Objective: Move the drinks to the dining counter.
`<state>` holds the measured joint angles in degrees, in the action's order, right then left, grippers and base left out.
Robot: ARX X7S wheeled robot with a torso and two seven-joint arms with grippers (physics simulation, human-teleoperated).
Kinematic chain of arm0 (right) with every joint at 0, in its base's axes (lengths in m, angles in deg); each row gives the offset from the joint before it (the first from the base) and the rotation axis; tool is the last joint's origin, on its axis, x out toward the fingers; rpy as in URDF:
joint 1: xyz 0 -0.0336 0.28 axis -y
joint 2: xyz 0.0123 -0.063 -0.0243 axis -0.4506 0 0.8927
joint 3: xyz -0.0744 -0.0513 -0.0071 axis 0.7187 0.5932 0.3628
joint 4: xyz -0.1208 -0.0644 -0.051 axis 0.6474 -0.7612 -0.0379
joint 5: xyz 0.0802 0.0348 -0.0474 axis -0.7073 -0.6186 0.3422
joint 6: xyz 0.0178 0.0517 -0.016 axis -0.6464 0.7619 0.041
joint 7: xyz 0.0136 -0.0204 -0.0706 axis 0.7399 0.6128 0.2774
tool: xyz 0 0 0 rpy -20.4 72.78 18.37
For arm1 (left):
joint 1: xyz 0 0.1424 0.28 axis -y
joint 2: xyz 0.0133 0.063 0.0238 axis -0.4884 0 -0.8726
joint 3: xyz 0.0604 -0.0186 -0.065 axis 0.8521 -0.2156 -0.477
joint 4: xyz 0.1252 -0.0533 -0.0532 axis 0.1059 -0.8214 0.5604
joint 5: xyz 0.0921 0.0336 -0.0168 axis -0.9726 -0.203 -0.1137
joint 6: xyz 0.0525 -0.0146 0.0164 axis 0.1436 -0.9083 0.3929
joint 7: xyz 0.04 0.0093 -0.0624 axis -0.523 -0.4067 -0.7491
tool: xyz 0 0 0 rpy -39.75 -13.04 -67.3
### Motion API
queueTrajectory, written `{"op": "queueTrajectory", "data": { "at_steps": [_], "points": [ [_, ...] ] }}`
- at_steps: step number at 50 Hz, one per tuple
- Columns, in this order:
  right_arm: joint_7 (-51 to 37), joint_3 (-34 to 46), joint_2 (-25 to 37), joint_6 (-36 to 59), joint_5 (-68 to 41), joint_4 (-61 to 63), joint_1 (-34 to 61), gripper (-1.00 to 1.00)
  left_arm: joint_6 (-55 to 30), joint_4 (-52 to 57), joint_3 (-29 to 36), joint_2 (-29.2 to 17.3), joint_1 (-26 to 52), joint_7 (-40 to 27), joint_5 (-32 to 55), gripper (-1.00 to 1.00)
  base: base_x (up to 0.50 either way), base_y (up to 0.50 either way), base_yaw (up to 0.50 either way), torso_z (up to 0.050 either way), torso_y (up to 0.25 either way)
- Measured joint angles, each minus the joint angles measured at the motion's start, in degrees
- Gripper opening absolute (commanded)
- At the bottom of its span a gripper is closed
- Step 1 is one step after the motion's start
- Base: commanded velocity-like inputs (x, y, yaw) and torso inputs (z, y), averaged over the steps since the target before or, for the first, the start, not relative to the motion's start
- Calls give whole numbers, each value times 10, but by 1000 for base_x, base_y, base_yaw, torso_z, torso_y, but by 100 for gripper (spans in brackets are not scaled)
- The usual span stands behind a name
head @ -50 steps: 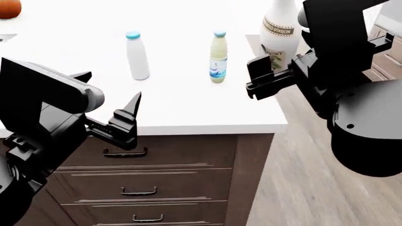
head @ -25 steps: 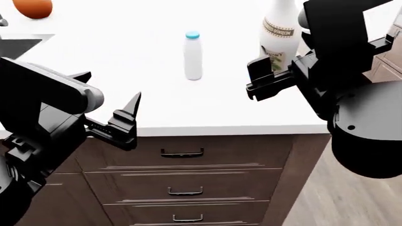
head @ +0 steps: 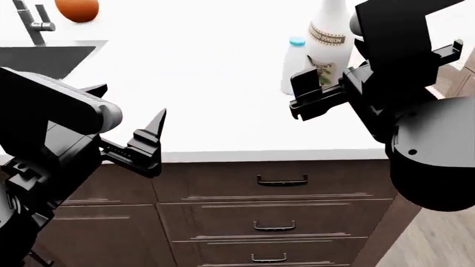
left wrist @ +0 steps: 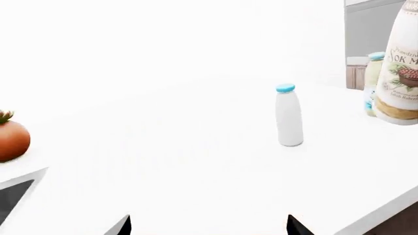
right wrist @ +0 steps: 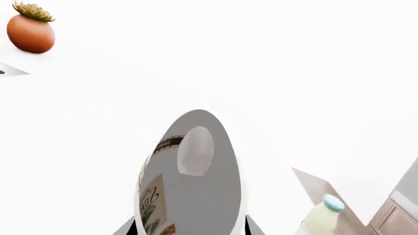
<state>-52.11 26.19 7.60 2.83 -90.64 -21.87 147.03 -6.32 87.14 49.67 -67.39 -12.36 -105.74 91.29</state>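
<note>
Left wrist view: your left hand (left wrist: 207,226) is spread open and empty; the white bottle (left wrist: 289,116) stands ahead on the worktop (left wrist: 163,161).
Head view: your right hand (head: 312,92) grips the cream bottle (head: 328,41).
Right wrist view: the yellow bottle (right wrist: 321,216) stands just beside it.

robot body: matte black with grey arm panels.
left arm (head: 52,128) blocky with rounded grey-lit housing; right arm (head: 423,150) bulbous, small screw dots.

Two upright bottles (left wrist: 289,116) on white counter (head: 200,83)
</note>
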Motion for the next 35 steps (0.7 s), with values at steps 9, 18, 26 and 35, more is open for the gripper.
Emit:
{"op": "queueTrajectory", "data": {
  "at_steps": [9,18,26,35],
  "points": [
    [0,1,1,0,1,1,-1,-100,0,0,1,0,0,1,-1,100,-500,12,0,0,1],
    [1,3,1,-1,2,2,-1,-100,2,1,1,-1,-2,1,-2,100,-500,12,0,0,0],
    [2,4,-1,0,2,1,0,-100,3,2,1,-2,-3,1,-1,100,-500,12,0,1,1],
    [5,4,-5,-5,-1,0,0,-100,3,1,1,-3,-1,1,-2,100,-333,8,0,0,0]
  ]
}}
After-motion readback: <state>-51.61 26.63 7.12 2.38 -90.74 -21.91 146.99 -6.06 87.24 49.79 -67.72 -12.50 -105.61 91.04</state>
